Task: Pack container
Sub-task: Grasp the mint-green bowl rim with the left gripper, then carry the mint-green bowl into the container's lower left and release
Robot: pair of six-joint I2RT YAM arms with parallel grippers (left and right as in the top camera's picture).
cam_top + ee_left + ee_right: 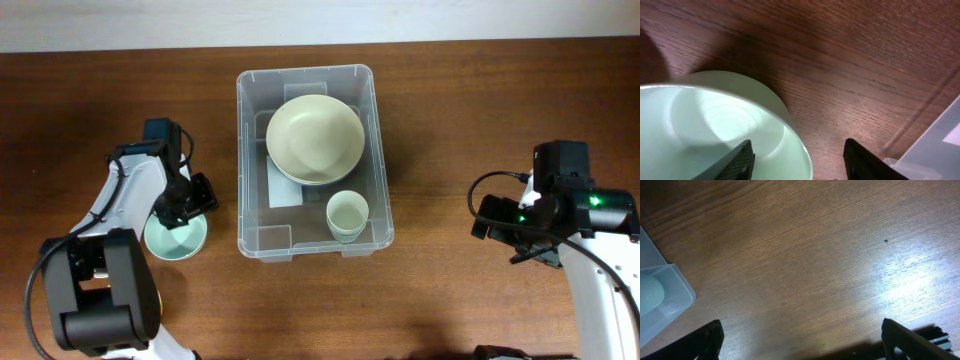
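Note:
The clear plastic container stands at the table's middle. It holds a large cream bowl and stacked pale green cups. A pale green bowl sits on the table left of the container. My left gripper is open over that bowl's right rim. In the left wrist view one finger is inside the bowl and the other outside it, with the gripper straddling the rim. My right gripper is open and empty at the right, over bare table.
The container's corner shows at the left edge of the right wrist view and at the lower right of the left wrist view. Brown wooden table surrounds everything.

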